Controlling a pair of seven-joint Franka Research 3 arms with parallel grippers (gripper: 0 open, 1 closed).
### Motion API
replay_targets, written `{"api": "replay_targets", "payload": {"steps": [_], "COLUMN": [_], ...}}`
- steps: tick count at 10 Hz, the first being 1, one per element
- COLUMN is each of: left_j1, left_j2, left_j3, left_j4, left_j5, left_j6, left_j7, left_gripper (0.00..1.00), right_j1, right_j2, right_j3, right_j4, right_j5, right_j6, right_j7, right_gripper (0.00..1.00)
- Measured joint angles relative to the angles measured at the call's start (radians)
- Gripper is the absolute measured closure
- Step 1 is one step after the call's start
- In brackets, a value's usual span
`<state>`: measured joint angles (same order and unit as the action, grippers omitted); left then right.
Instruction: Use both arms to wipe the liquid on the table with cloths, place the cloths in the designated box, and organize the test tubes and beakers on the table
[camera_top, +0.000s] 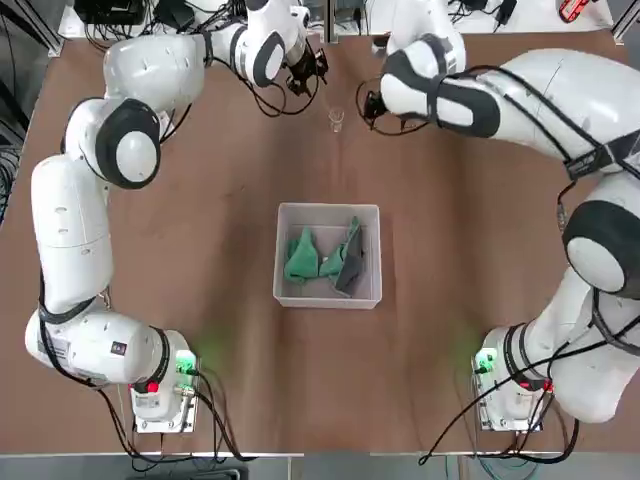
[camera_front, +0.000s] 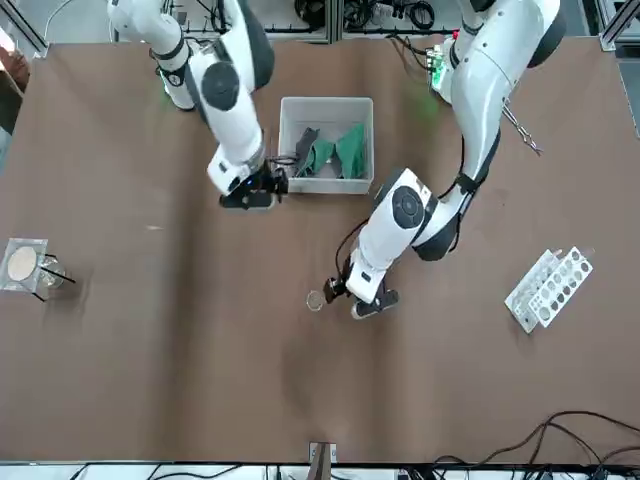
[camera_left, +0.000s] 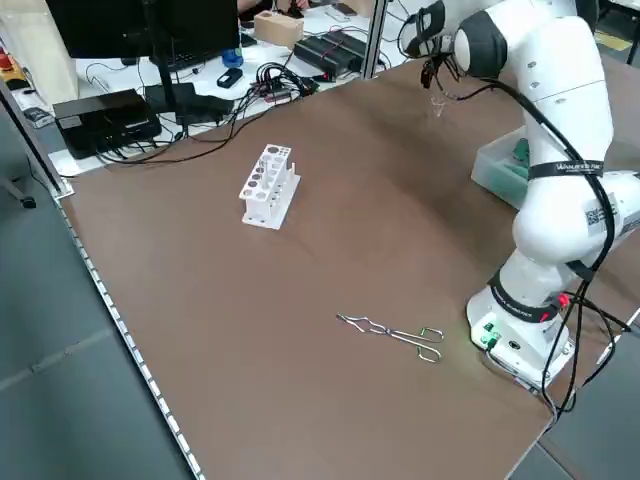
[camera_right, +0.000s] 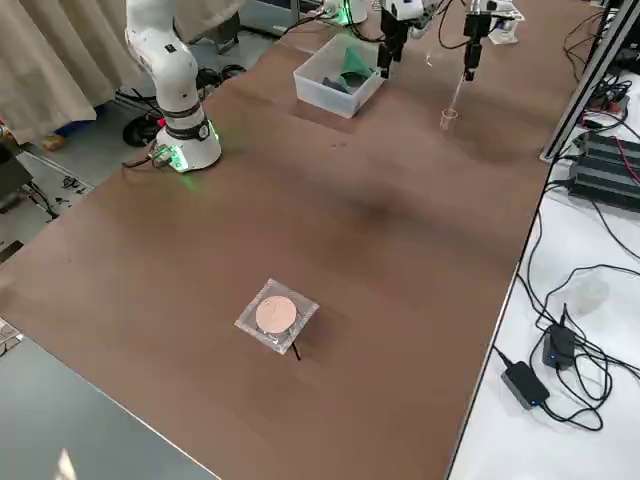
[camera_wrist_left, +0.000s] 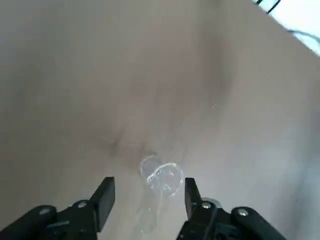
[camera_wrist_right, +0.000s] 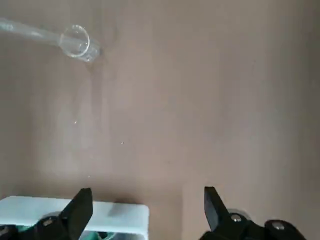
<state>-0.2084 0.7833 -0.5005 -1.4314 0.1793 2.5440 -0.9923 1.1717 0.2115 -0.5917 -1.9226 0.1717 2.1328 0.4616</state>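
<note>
Table (camera_top: 220, 260) lies beneath both my grippers. Box (camera_top: 286, 250) sits near my right gripper (camera_wrist_right: 148, 192), on the base side; right jaws spread. Perforated rack (camera_front: 548, 290): well out to the left of my left gripper (camera_wrist_left: 150, 186). Cloths (camera_top: 322, 262): inside the box. Clear glass vessel (camera_wrist_left: 166, 179): just by my left fingertips, jaws apart.

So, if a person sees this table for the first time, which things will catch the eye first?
Probably the two big white robot arms, reaching in from both sides, and between them the pale box with green and grey cloths inside. Next, perhaps, the small clear glass standing beyond the box, near the left gripper, whose fingers stand apart around it without touching.
</note>
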Motion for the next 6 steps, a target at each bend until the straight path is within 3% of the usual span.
{"api": "replay_targets", "payload": {"steps": [3, 6], "left_j1": [-0.008, -0.028], "left_j2": [0.005, 0.012], "left_j3": [0.003, 0.005], "left_j4": [0.005, 0.005], "left_j5": [0.0, 0.0], "left_j6": [0.013, 0.014], "left_j7": [0.0, 0.0], "left_gripper": [0.35, 0.35], "right_j1": [-0.04, -0.145], "right_j2": [0.001, 0.004], "right_j3": [0.0, 0.001], "right_j4": [-0.002, -0.006], "right_j5": [0.0, 0.017], "right_j6": [-0.006, -0.002], "right_j7": [-0.09, -0.299], "right_gripper": [0.01, 0.01]}}
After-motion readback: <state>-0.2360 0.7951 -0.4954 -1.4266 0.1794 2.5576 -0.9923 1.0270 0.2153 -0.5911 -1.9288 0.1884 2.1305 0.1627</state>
